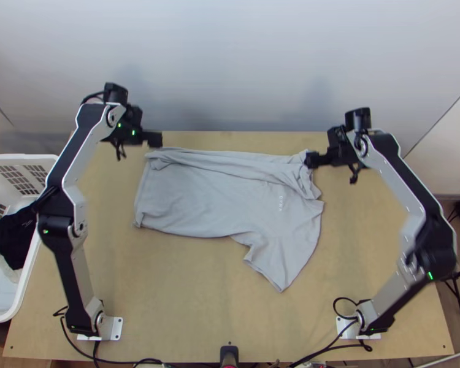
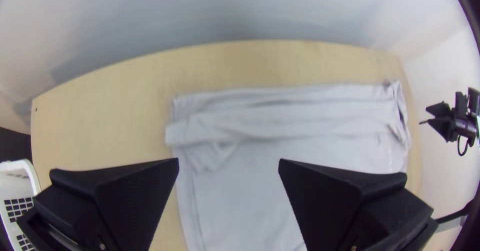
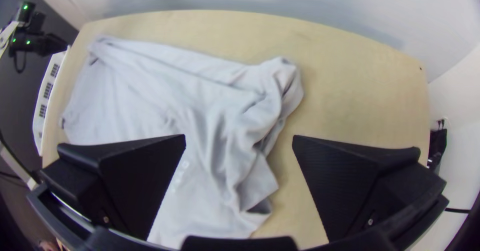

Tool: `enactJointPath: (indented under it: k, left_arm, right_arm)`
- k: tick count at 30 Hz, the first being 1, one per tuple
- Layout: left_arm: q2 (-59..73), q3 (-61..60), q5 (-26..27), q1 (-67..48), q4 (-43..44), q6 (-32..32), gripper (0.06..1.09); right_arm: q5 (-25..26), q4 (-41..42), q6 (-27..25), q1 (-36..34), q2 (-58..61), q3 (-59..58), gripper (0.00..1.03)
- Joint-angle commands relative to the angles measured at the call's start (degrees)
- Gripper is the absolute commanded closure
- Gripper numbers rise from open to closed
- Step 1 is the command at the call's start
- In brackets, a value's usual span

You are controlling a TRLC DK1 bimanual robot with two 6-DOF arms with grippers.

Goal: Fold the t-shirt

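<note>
In the top view my left gripper is above the far left corner of the light grey t-shirt, and my right gripper is over its far right end. The shirt lies spread sideways, its far edge folded over in a long strip, the cloth bunched at the far right; one sleeve points toward the near edge. In the left wrist view the left gripper stands open above the shirt. In the right wrist view the right gripper is open over the bunched cloth.
A white basket holding dark cloth stands at the table's left side. Bare wooden table lies on the near side of the shirt. A pale wall rises behind the far edge. Cables run along the near edge.
</note>
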Motion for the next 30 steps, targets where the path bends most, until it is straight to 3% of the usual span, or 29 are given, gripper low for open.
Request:
enactJointPath:
  k: [1,5,8,11,18,30]
  left_arm:
    - [-11.8,-16.9,1.1,1.2,-10.7,12.5,0.11]
    - [-21.2,-32.6,1.0,1.9,-8.6,20.8,0.11]
    - [-25.5,-39.9,1.2,2.5,-6.5,23.5,0.11]
    - [-29.7,-47.3,1.1,2.5,-1.1,23.6,0.11]
    - [-38.1,-61.5,1.3,2.1,12.0,21.8,0.11]
    - [-44.4,-70.5,1.2,-0.7,17.0,15.5,0.11]
  right_arm:
    - [-2.2,-7.5,-6.6,4.4,-15.6,-16.5,0.03]
    - [-2.2,-16.6,-11.8,9.5,-23.0,-21.3,0.03]
    - [-2.1,-20.1,-14.3,14.7,-28.6,-23.0,0.03]
    - [-1.2,-23.4,-15.0,21.1,-32.5,-23.3,0.04]
    - [9.6,-26.4,-12.8,36.2,-36.8,-25.0,0.04]
    - [12.2,-30.5,-9.3,42.2,-39.9,-26.9,0.04]
